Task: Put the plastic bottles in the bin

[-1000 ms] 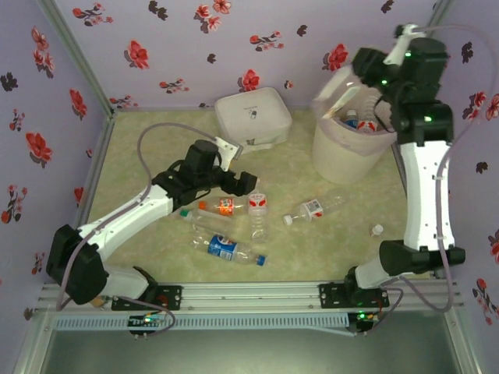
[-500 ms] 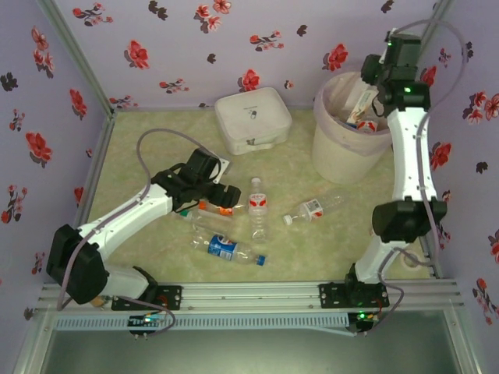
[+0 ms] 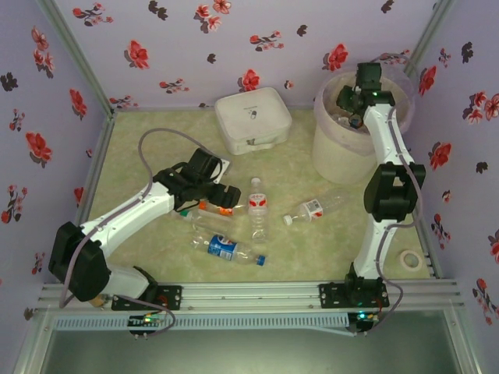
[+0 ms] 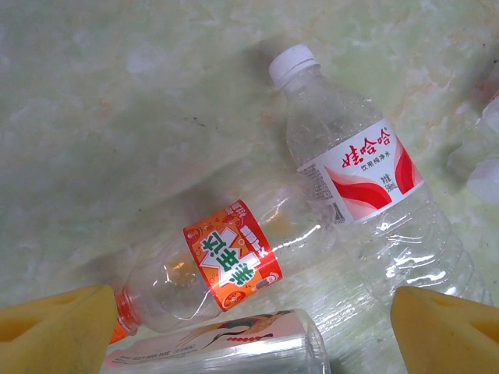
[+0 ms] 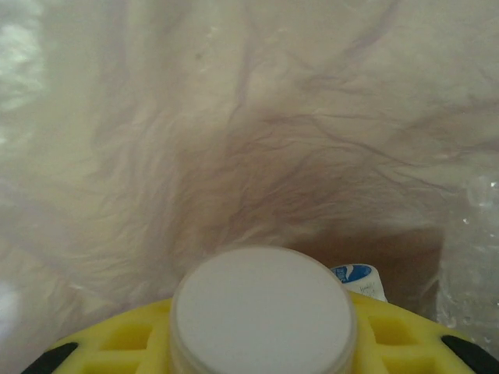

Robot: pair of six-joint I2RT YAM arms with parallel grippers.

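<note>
Several plastic bottles lie on the table. One has an orange label (image 3: 224, 207) (image 4: 232, 265), one a red-and-white label (image 3: 257, 206) (image 4: 359, 171), another red-and-white one (image 3: 312, 209) lies further right, and one has a blue label (image 3: 226, 248). My left gripper (image 3: 212, 198) (image 4: 249, 343) hangs open just above the orange-labelled bottle, with its yellow fingertips (image 4: 54, 331) wide on either side. A further clear bottle (image 4: 226, 347) lies under it. My right gripper (image 3: 355, 105) (image 5: 263, 354) is down inside the bin (image 3: 343, 156), shut on a bottle whose white cap (image 5: 263, 308) faces the camera.
A flat white box (image 3: 253, 117) stands at the back, left of the bin. A roll of tape (image 3: 411, 259) lies at the near right. The bin's pinkish bag (image 5: 234, 140) hangs close ahead of the right gripper, with a blue-printed bottle end (image 5: 355, 276) below.
The right arm has swung from above the bin's rim down into the bin with its bottle. The left gripper dropped over the orange-labelled bottle and has stayed there.
</note>
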